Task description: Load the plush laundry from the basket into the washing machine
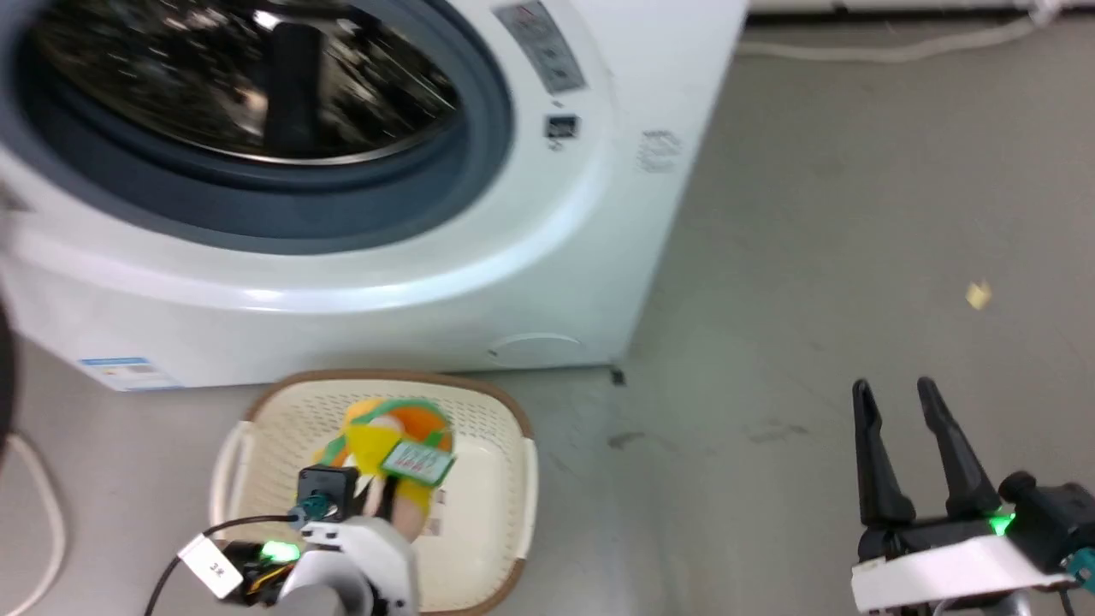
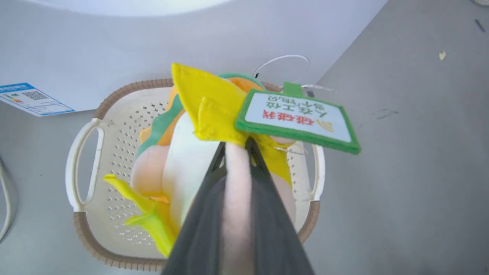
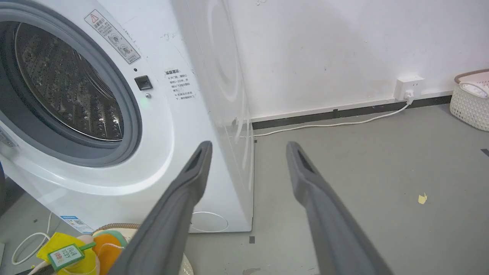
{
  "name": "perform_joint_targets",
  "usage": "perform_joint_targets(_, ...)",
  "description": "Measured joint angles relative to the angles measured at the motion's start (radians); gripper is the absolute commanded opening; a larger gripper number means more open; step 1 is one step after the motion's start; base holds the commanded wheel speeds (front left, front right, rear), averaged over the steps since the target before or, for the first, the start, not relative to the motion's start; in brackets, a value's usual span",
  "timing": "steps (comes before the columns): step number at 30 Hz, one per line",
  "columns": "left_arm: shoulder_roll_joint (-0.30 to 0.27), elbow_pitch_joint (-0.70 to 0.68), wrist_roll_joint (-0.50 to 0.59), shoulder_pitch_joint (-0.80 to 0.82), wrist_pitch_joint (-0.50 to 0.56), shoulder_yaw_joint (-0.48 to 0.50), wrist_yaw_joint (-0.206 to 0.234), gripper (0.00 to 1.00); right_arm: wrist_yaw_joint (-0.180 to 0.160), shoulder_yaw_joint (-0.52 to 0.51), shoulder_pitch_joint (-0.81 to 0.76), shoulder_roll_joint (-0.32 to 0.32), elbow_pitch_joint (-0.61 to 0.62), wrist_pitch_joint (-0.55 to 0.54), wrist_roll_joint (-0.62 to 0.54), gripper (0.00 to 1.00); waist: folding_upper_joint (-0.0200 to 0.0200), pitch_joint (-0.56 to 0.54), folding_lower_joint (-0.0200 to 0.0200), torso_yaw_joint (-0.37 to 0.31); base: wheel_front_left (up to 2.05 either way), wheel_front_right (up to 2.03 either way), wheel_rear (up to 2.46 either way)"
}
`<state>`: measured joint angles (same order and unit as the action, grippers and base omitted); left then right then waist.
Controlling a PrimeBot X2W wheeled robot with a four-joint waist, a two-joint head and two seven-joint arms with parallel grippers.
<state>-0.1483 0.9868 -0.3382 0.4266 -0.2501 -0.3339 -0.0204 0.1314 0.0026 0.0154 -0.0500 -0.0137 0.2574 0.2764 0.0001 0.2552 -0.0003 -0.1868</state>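
**Q:** Where is the toy, and what has hold of it?

**A:** The left end effector (image 2: 235,147) is clamped on the plush laundry (image 2: 206,103), with a pale peach part pinched between its two dark fingers. The toy hangs over the basket (image 1: 513,411), which sits on the grey floor (image 1: 813,257) just in front of the washing machine (image 1: 342,291). I cannot tell whether the toy's lower parts touch the basket's bottom. A green-edged tag (image 2: 298,120) with red and green print sticks out to one side of it.

**Q:** What lies between the toy and the drum?

**A:** The washer's white lower front panel rises behind the basket. Above it is the grey gasket (image 1: 479,145) ringing the steel drum (image 1: 171,85), whose mouth is open to view. A blue label (image 1: 128,372) is stuck low on the panel.

**Q:** And the other arm?

**A:** The right end effector (image 1: 893,387) hangs over bare floor, well away from the basket and right of the machine's corner, with its fingers spread apart and holding nothing.

**Q:** Anything else around?

**A:** A small yellowish scrap (image 1: 978,295) lies on the floor. A white cable (image 3: 324,124) runs along the wall's foot to a socket (image 3: 408,86). A second, white woven basket (image 3: 471,99) stands near the wall. Another pale cable (image 1: 43,505) loops on the floor left of the cream basket.
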Motion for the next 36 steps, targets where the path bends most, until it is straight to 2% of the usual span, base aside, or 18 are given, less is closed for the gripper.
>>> perform_joint_targets(5, 0.016, -0.276, 0.004, -0.086, -0.005, 0.053, 0.048, 0.00, 0.000, 0.002, -0.017, 0.000, 0.001, 0.000, -0.015, 1.00, 0.0000, -0.053, 0.0001, 0.053, 0.00, 0.00, 0.00)
perform_joint_targets(10, 0.028, -0.569, 0.054, -0.177, -0.006, 0.115, 0.098, 0.00, 0.000, 0.008, -0.018, 0.000, 0.005, 0.000, -0.015, 1.00, 0.0000, -0.069, 0.0001, 0.067, 0.00, 0.00, 0.00)
perform_joint_targets(13, 0.036, -0.758, 0.098, -0.199, -0.006, 0.161, 0.110, 0.00, 0.000, 0.017, -0.018, 0.000, 0.013, 0.000, -0.014, 1.00, 0.0000, -0.050, 0.0002, 0.057, 0.00, 0.00, 0.00)
perform_joint_targets(16, 0.038, -0.853, 0.119, -0.188, -0.006, 0.191, 0.111, 0.00, 0.000, 0.022, -0.015, 0.000, 0.018, 0.000, -0.011, 1.00, 0.0000, -0.019, 0.0003, 0.047, 0.00, 0.00, 0.00)
perform_joint_targets(19, 0.024, -0.888, 0.142, -0.143, -0.006, 0.216, 0.110, 0.00, 0.000, 0.033, 0.002, 0.000, 0.022, 0.000, -0.007, 1.00, 0.0000, 0.021, 0.0004, 0.033, 0.00, 0.00, 0.00)
perform_joint_targets(23, -0.031, -0.887, 0.161, -0.032, -0.002, 0.240, 0.103, 0.00, 0.000, 0.041, 0.043, 0.000, 0.028, 0.000, 0.018, 1.00, 0.0000, 0.089, 0.0005, 0.006, 0.00, 0.00, 0.00)
perform_joint_targets(30, -0.136, -0.825, 0.219, 0.308, 0.156, 0.243, 0.072, 0.00, 0.000, 0.054, 0.121, 0.000, 0.043, 0.000, 0.072, 1.00, 0.0000, 0.248, 0.0006, -0.044, 0.00, 0.00, 0.00)
perform_joint_targets(36, -0.237, -0.670, 0.276, 0.560, 0.295, 0.218, 0.024, 0.00, 0.000, 0.092, 0.165, 0.000, 0.035, 0.000, 0.111, 1.00, 0.0000, 0.381, 0.0006, -0.094, 0.00, 0.00, 0.00)
